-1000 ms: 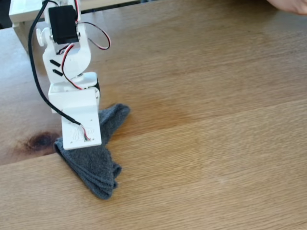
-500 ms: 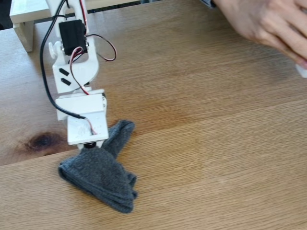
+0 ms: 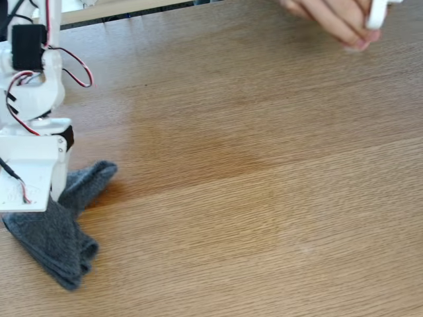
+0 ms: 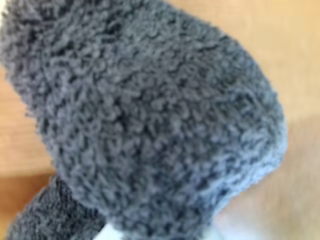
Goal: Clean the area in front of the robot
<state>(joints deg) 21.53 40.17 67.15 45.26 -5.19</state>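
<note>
Since the earlier frames, my arm (image 3: 30,125) has travelled to the left of the fixed view, and the grey cloth (image 3: 56,228) has gone with it: before it lay nearer the middle-left of the table, now it sits at the left edge, near the front. A person's hand (image 3: 334,18), which half a second ago reached in over the far right part of the table, is now higher in the picture, at the far edge, and its fingers are around a small white object (image 3: 377,13) that I cannot identify. From the fixed view I see the white arm with its black servo block, the black cable and the red and white wires, standing over the cloth; the white plate of the wrist covers the far left part of the cloth. The cloth is folded in layers, with one corner pointing to the near side and another flap stretching to the right, just beside the arm. It rests on the wooden table (image 3: 264,198). I cannot see the gripper tips in the fixed view, because the wrist plate hides them. In the wrist view the cloth (image 4: 150,125) is very close and blurred, a fuzzy grey mass with bare wood showing around it, so I cannot tell whether the jaws are wide, narrow, or holding the cloth.
</note>
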